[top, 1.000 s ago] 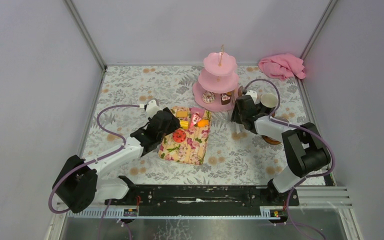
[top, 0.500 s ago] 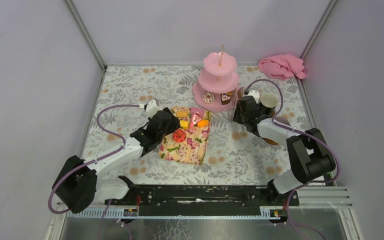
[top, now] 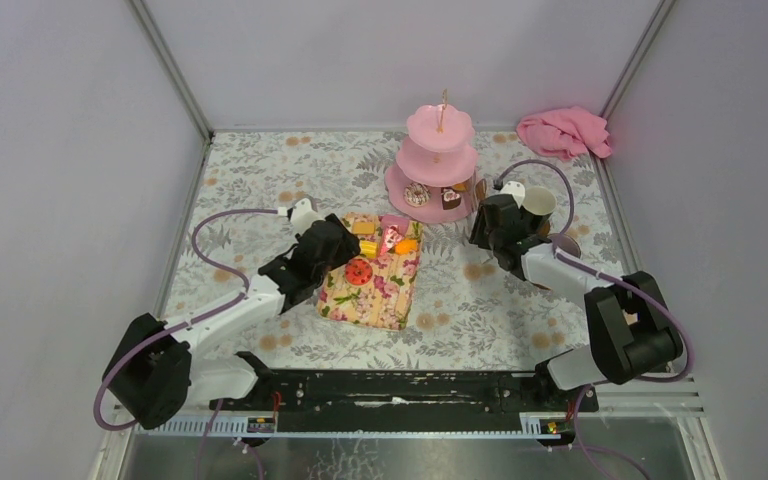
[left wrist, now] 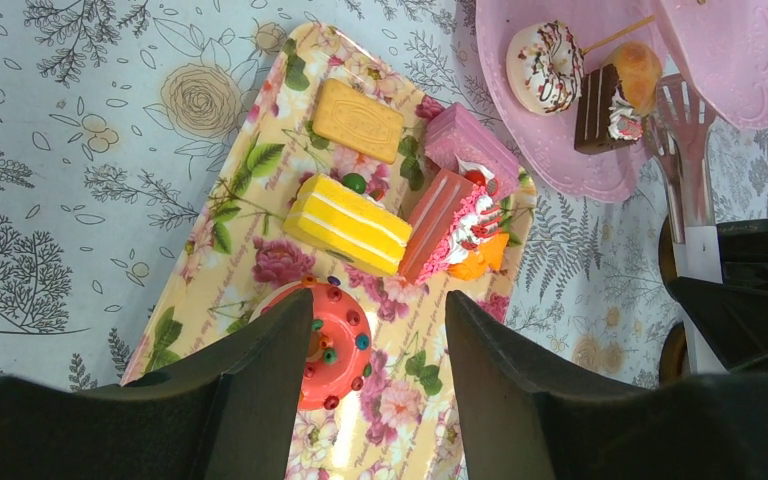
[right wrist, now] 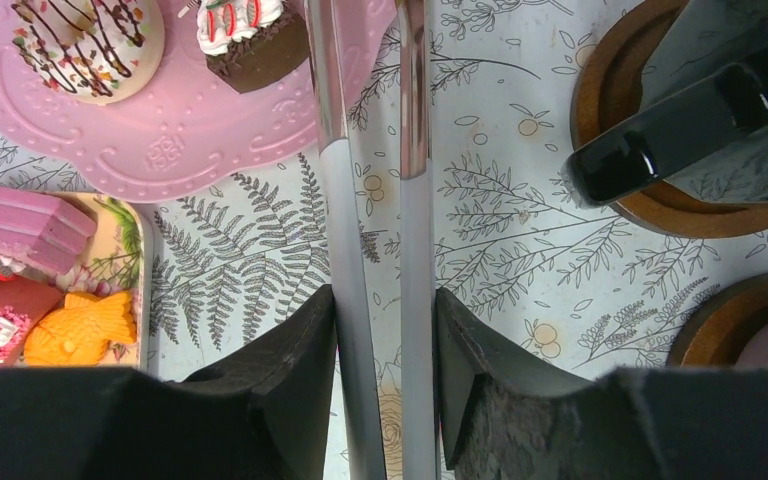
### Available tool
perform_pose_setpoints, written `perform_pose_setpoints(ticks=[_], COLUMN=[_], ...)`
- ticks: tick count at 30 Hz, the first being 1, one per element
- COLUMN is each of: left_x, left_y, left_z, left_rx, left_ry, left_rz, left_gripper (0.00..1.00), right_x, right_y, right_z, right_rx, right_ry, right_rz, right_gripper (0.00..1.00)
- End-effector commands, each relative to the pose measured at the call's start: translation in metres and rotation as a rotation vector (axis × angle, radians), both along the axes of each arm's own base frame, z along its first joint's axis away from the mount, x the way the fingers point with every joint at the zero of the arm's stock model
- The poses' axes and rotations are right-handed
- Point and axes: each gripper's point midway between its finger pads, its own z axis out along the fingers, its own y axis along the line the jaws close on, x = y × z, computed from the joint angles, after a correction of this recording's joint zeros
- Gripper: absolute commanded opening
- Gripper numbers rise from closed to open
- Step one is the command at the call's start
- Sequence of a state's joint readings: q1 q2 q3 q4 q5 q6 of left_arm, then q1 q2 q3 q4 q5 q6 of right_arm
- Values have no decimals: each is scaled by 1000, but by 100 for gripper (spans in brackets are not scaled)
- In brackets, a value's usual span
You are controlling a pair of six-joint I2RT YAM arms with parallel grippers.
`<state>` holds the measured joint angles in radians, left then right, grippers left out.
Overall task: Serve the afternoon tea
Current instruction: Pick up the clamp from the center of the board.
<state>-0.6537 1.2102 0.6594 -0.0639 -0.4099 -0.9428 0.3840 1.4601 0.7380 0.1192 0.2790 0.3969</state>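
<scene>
The pink three-tier stand (top: 440, 150) stands at the back; its bottom plate (right wrist: 190, 130) carries a white iced doughnut (right wrist: 85, 40) and a chocolate cake (right wrist: 255, 40). My right gripper (right wrist: 385, 300) is shut on metal tongs (right wrist: 345, 200), whose tips reach the plate's edge. A black mug (right wrist: 690, 130) sits on a wooden coaster to the right of the tongs. My left gripper (left wrist: 380, 320) is open and empty above the floral tray (left wrist: 210, 240), beside a red doughnut (left wrist: 330, 345). A yellow cake (left wrist: 348, 225), a biscuit (left wrist: 357, 120), pink slices (left wrist: 470, 150) and an orange fish cake (left wrist: 480, 260) lie on the tray.
A pink cloth (top: 563, 132) lies in the back right corner. A second wooden coaster (right wrist: 730, 320) sits near the first. Grey walls close in the table on three sides. The right arm's elbow (top: 625, 320) stands near the right wall.
My right gripper has moved a little right with the tongs, and its elbow has swung right. The left arm has not moved.
</scene>
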Motion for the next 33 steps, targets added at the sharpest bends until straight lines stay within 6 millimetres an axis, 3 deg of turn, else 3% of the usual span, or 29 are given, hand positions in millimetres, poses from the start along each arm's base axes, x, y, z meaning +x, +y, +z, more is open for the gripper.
perform_pose_setpoints(ticks=[1,21,33], left_x=[9,11,9], left_y=[-2,-4,-3], left_z=[24,26,30], left_rx=[-25,-28,-34], left_ry=[-60,-67,-71], left_rz=[13,11,6], left_gripper=[59,59,59], right_x=[12,-5,-51], right_y=[-3,-1,12], right_z=[32,63,55], right_rx=[15,14,-43], right_ry=[-117,-211,-177], right_rz=[-17,2,54], right_gripper=[42,40,40])
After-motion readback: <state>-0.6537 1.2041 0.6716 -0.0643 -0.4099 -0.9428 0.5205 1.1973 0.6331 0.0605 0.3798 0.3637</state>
